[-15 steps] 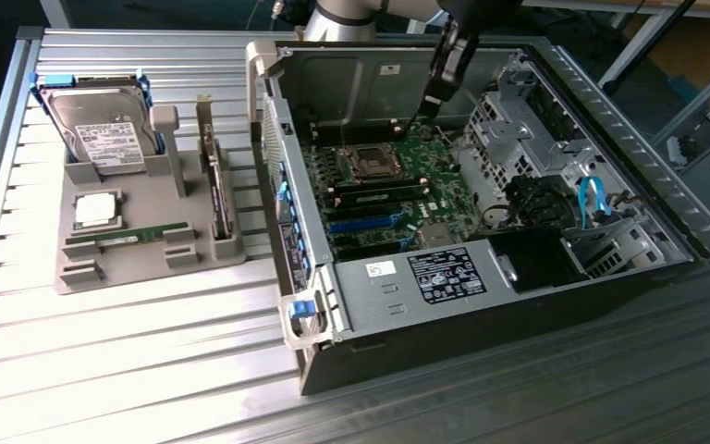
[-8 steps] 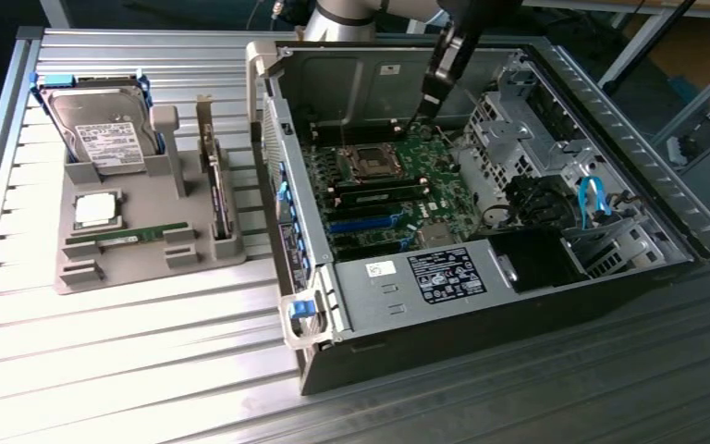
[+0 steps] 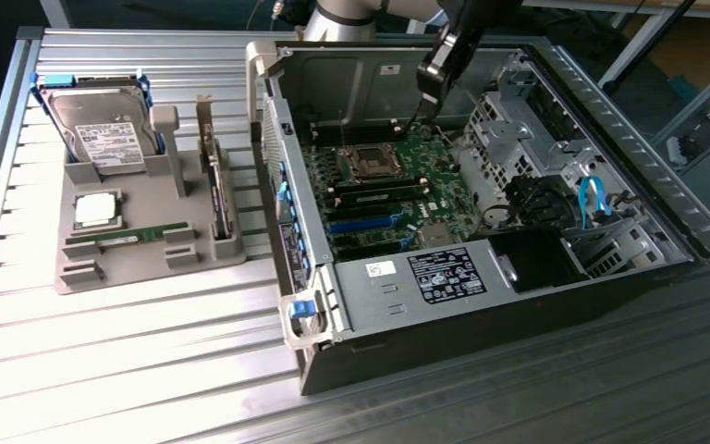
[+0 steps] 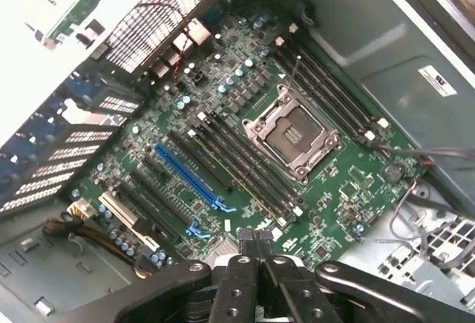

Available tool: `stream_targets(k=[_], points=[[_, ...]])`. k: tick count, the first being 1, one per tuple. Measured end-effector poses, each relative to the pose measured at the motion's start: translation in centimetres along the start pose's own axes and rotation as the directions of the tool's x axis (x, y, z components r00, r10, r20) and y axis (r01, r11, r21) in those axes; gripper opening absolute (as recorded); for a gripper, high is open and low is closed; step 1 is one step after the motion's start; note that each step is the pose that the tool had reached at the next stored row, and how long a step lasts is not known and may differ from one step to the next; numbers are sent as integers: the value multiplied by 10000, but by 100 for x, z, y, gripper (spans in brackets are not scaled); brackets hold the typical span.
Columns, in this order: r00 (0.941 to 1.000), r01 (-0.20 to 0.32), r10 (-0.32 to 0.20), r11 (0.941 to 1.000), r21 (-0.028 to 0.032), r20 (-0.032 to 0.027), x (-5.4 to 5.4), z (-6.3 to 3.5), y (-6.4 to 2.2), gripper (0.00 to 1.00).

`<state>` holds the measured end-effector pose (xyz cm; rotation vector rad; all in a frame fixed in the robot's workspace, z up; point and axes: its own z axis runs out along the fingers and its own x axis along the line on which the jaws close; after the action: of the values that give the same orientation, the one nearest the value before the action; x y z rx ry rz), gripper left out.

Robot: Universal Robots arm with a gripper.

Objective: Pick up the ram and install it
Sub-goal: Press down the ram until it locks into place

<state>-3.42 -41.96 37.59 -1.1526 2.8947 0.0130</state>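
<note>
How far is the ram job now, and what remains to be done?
Done: nothing clearly; one ram stick lies in the grey tray, beside the open case.
In hand: the gripper is shut over the motherboard, near the long slots, with no stick visible between its fingers.
Left: that stick is neither picked up nor seated. Whether a slot already holds another stick, I cannot tell.
</note>
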Motion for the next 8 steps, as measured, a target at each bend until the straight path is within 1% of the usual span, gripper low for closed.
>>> stream_targets(k=[2,4,8], points=[[9992,-401,401,9992,11,0,0,0,0,10],[9967,-809,809,9967,22,-1,0,0,0,10],[9915,-1302,1302,9915,36,-1,0,0,0,10]])
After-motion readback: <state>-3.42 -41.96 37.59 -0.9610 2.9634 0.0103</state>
